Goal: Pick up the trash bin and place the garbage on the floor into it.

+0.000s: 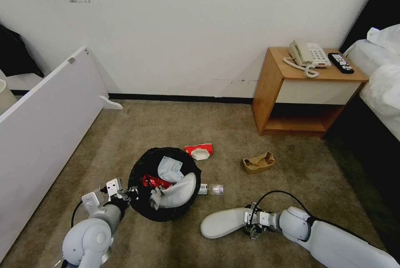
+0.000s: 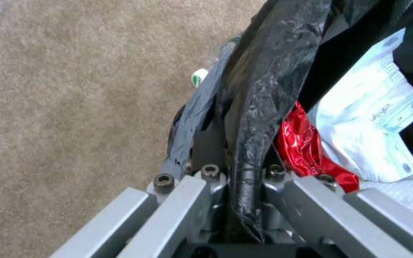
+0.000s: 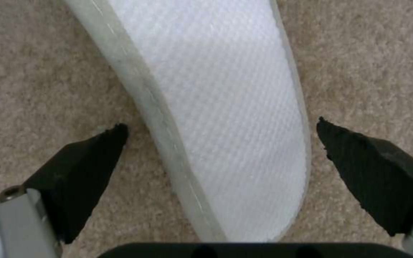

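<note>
Two pale grey arms with metal-and-black grippers.

The left arm [image 1: 89, 234] is glossy pale grey with a rounded elbow joint; a black cable loops beside it, and white square brackets sit on the dark wrist. The left gripper [image 2: 242, 200] has silver-grey metal bars, fixed with dark hex-socket screws. The right arm [image 1: 325, 239] is the same smooth pale grey, with a bulbous joint, a white wrist block and a black cable arching over it. The right gripper [image 3: 221, 136] carries black wedge-shaped ribbed fingers [image 3: 374, 172] on silver-grey metal mounts, one screw head showing, with a black housing beneath.
</note>
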